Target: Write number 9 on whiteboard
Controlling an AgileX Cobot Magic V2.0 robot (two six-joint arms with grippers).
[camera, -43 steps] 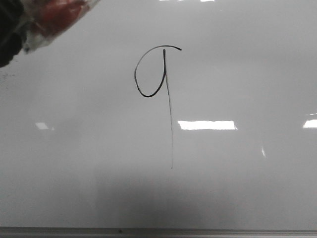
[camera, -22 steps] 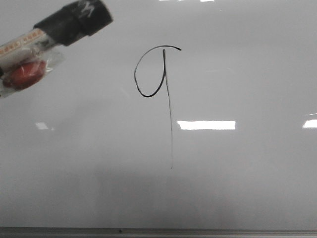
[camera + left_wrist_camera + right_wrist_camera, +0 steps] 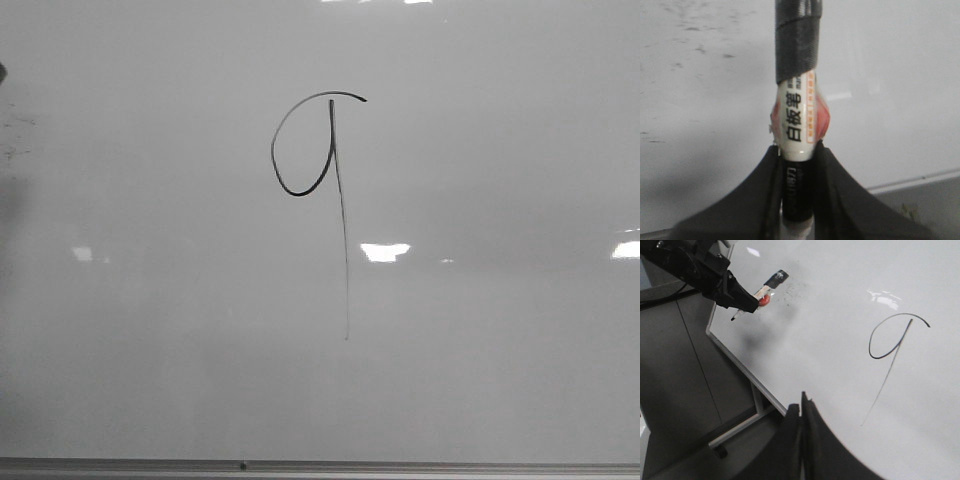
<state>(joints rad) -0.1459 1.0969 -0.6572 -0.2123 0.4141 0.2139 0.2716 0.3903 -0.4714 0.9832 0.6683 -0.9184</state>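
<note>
Front view: the number 9 [image 3: 335,190] stands finished on the whiteboard [image 3: 500,380], tail running straight down; no arm shows.

Left wrist view: the left gripper [image 3: 797,157] has its jaws clamped on a marker [image 3: 797,115], long axis pointing at the board.

Right wrist view: the right gripper [image 3: 802,412] has its jaws closed, empty, nearer the digit; marker well off beyond the loop side.

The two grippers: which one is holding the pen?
The left gripper: its black fingers are clamped on the marker, seen also in the right wrist view. The right gripper is closed on nothing.
</note>
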